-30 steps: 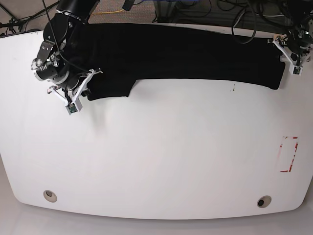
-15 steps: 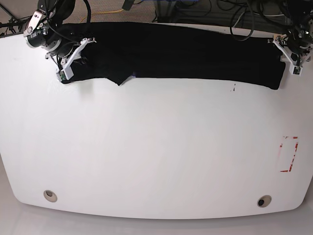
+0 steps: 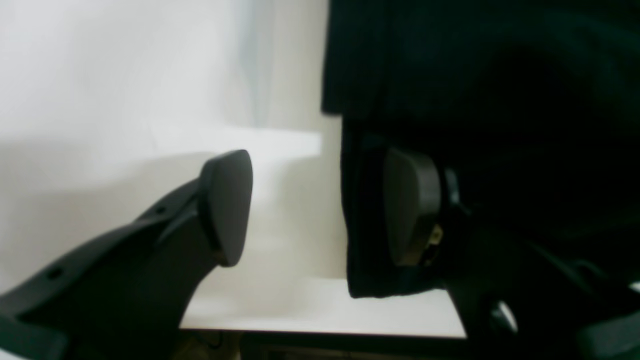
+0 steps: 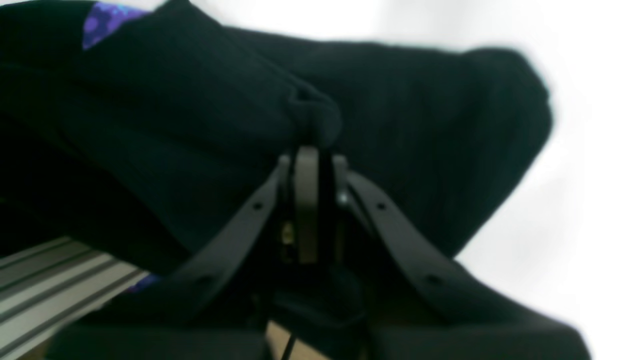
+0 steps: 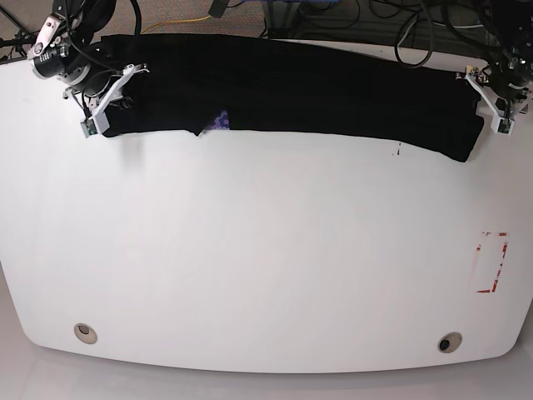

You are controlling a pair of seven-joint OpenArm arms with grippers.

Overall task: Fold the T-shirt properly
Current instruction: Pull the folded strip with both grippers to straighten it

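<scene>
White table with rounded corners fills most of the base view, glossy, mostly bare. Two round holes near its front edge: a pale one at one corner, a dark one at the other. Red rectangular marking close to the table's edge on the left arm's side. Tiny dark speck just in front of the shirt. Behind the table: dark floor, tangled black cables, one yellow cable.

T-shirt lies as a long black band along the far edge of the table, stretching nearly from one arm to the other. A small purple patch of print peeks out at its front edge, nearer the right arm.

Right gripper at the band's end on its side, jaws clamped together on a bunched fold of the T-shirt; in the right wrist view the fabric is pinched right at the fingertips, purple print shows in the upper corner, and a ribbed grey metal rail sits below the cloth.

Left gripper at the other end of the band, jaws spread wide. In the left wrist view one finger pad is over bare table, the other pad is against the dark cloth; the shirt edge hangs between them, not pinched. Table edge visible below, blurry.
</scene>
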